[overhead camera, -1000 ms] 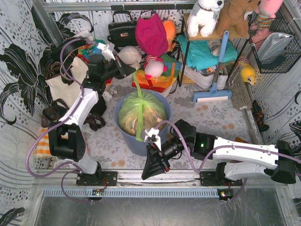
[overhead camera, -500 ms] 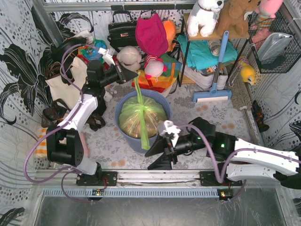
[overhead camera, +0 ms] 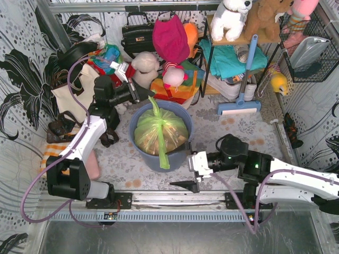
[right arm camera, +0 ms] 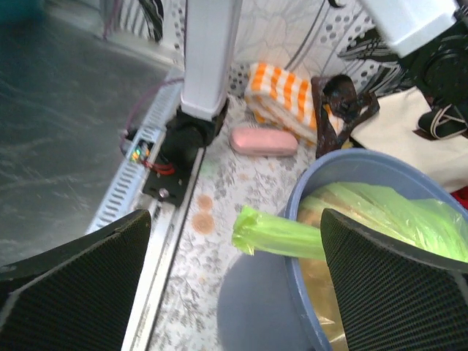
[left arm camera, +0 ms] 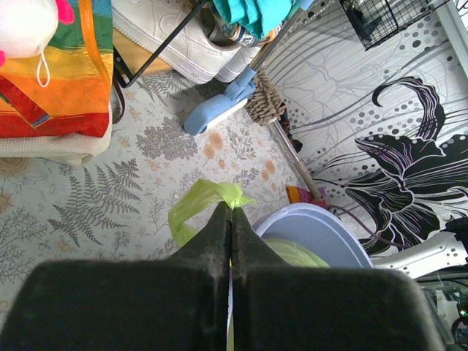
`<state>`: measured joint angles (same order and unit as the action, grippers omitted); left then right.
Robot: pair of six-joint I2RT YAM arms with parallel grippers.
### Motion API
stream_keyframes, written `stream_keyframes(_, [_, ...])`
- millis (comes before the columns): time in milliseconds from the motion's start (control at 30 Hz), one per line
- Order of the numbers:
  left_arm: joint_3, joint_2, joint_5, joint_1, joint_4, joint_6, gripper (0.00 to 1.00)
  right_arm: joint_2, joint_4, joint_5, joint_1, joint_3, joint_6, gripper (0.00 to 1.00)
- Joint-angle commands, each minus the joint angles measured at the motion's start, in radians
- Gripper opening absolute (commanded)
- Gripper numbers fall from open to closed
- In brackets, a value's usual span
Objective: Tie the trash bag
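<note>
Now: trash bag (overhead camera: 160, 131) sits in bin (overhead camera: 151, 159). My L end effector (left arm camera: 230, 213) clamped on its far tail (left arm camera: 197, 208); my R end effector (overhead camera: 189, 172) jaws wide, holding nothing, beside near tail (right arm camera: 274, 234). Film looks thin, limp, prob. slippery; I'd grab tails bunched, close to neck.

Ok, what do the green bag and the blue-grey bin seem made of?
Lime-green trash bag: thin translucent plastic film, slightly glossy; tan contents show through, tails crumple. Round blue-grey bin: probably rigid moulded plastic, smooth matte wall, even rim.
</note>
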<state>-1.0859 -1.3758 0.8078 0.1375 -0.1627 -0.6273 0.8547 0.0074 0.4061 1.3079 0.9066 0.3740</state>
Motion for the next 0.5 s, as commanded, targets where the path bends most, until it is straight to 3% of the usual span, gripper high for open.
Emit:
stream_keyframes(0, [0.014, 0.027, 0.024, 0.001, -0.004, 0.027, 0.00, 0.031, 0.066, -0.031, -0.001, -0.040, 0.178, 0.98])
stream_keyframes(233, [0.011, 0.037, 0.028, 0.001, 0.005, 0.029, 0.00, 0.073, 0.199, -0.125, -0.001, -0.112, 0.283, 0.89])
stream_keyframes(467, [0.007, 0.039, 0.029, 0.001, 0.010, 0.031, 0.00, 0.096, 0.272, -0.159, -0.001, -0.135, 0.343, 0.52])
